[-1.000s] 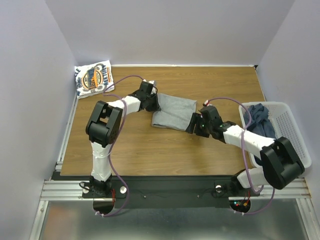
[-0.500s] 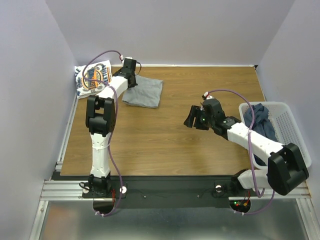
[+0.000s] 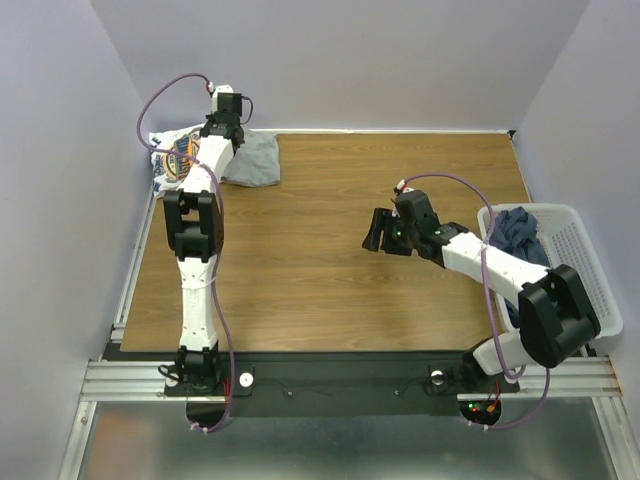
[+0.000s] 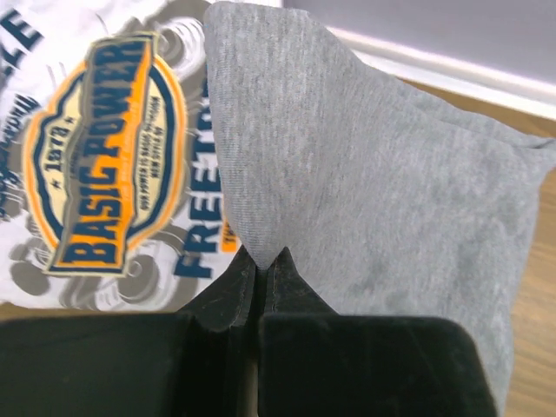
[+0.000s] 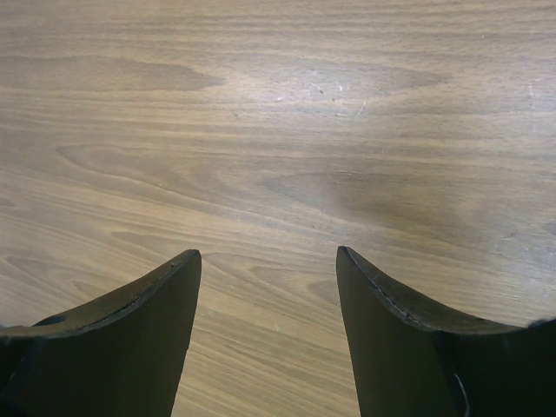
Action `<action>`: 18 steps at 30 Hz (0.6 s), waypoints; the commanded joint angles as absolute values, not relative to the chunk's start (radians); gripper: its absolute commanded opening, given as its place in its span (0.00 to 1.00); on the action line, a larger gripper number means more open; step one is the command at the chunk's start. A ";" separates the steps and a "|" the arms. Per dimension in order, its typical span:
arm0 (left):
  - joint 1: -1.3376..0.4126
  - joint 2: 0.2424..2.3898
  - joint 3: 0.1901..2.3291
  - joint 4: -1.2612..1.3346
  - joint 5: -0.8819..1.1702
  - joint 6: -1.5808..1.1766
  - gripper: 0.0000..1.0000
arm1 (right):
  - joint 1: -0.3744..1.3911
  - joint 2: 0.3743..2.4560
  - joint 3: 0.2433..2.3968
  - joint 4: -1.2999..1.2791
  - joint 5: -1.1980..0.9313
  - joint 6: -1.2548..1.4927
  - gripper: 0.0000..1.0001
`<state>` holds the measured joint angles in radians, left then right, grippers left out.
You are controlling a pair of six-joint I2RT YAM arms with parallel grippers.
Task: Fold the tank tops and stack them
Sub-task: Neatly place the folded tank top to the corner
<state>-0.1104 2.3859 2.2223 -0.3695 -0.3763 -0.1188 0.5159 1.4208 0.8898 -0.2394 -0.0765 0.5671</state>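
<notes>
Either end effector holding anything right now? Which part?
Left end effector is shut on the grey top, pinching its edge. Right end effector is open over the table, holding nothing.

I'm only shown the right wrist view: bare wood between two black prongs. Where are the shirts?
Observer: The grey tank top is at the table's far left corner, overlapping the printed white tank top.
Operator: Is anything holding it?
Observer: Yes, the left gripper is shut on its edge.
Operator: Any others?
Observer: Dark blue tank tops sit in the white basket at the right edge.
</notes>
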 commanded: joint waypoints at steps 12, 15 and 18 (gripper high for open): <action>-0.029 2.393 2.396 -0.275 -0.327 -0.046 0.00 | 0.509 1.523 0.982 -0.230 -0.094 0.543 0.69; -0.026 2.391 2.404 -0.262 -0.311 -0.048 0.00 | 0.509 1.528 0.985 -0.230 -0.092 0.543 0.69; -0.026 2.385 2.421 -0.261 -0.284 -0.052 0.00 | 0.509 1.532 0.986 -0.230 -0.089 0.543 0.69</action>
<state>-0.0288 2.4084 2.3402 -0.3294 -0.3119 -0.0635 0.5156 1.5303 0.9409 -0.2417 -0.0872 0.5537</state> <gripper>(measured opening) 0.074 0.690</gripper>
